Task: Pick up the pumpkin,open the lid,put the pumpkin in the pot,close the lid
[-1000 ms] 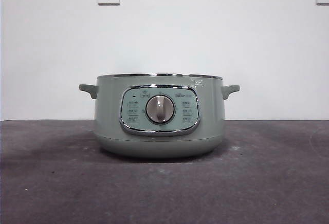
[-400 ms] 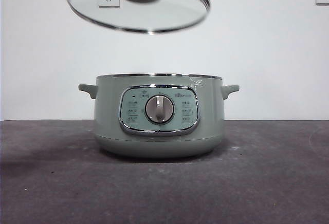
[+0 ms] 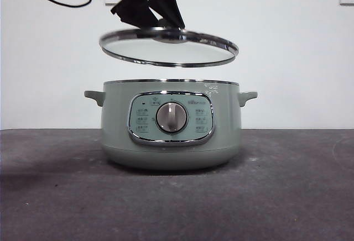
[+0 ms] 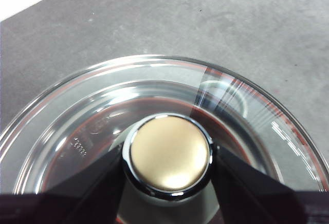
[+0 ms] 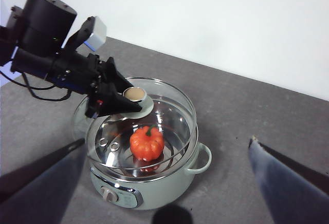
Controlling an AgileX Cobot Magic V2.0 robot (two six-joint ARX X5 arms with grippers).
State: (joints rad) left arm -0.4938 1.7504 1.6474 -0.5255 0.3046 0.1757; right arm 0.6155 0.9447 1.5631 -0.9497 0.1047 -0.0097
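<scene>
Now lower than before, the lid (image 3: pixel 168 47) hangs just above the pot (image 3: pixel 171 125), left fingers (image 4: pixel 77 193) clamping its knob (image 4: pixel 169 154).

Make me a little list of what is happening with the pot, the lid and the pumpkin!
pot: on the table, open
pumpkin: inside the pot
lid: in the air just above the pot, slightly tilted
left gripper: shut on the lid's knob
right gripper: open, holds nothing, above and off to the side
step left: set the lid down on the pot
</scene>
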